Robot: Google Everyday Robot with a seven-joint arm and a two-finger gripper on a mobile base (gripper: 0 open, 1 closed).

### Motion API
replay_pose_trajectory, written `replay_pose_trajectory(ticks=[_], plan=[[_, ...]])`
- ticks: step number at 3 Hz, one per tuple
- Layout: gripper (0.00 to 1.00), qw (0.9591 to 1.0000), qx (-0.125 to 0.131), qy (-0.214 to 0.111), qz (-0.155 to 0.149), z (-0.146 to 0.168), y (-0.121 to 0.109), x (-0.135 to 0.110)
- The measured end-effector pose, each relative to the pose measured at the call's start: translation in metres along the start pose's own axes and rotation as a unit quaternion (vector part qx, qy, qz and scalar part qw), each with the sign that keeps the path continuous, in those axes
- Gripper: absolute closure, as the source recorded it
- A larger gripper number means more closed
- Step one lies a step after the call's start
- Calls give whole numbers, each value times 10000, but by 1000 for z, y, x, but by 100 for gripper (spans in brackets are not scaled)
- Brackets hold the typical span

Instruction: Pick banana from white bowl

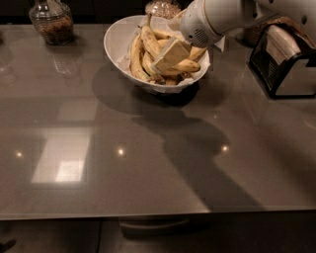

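The white bowl point(113, 39) stands at the back middle of the grey table and holds several yellow bananas point(147, 41) with brown spots. My gripper point(162, 63) reaches down from the upper right on a white arm point(217, 17). Its cream tip is low inside the bowl, over the middle of the banana pile and against a banana lying across the right side point(190, 65). The arm hides the back right part of the bowl and the bananas under it.
A glass jar point(51, 22) with brown contents stands at the back left. A second jar point(162, 7) is just behind the bowl. A black wire holder point(286, 64) with pale items stands to the right of the bowl. The grey table point(148, 163) stretches to the front.
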State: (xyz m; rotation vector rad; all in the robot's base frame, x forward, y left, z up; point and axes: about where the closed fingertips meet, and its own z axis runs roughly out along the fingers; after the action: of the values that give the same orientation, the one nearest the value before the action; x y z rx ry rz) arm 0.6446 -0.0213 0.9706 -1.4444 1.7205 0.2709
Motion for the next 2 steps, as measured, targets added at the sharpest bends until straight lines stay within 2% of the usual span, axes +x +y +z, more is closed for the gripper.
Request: replay_pose_trajectory(ticks=[1,2], plan=[[32,10000,-8,36,6,15,-7,7],[32,9999,1,113,41,26,-13,18]])
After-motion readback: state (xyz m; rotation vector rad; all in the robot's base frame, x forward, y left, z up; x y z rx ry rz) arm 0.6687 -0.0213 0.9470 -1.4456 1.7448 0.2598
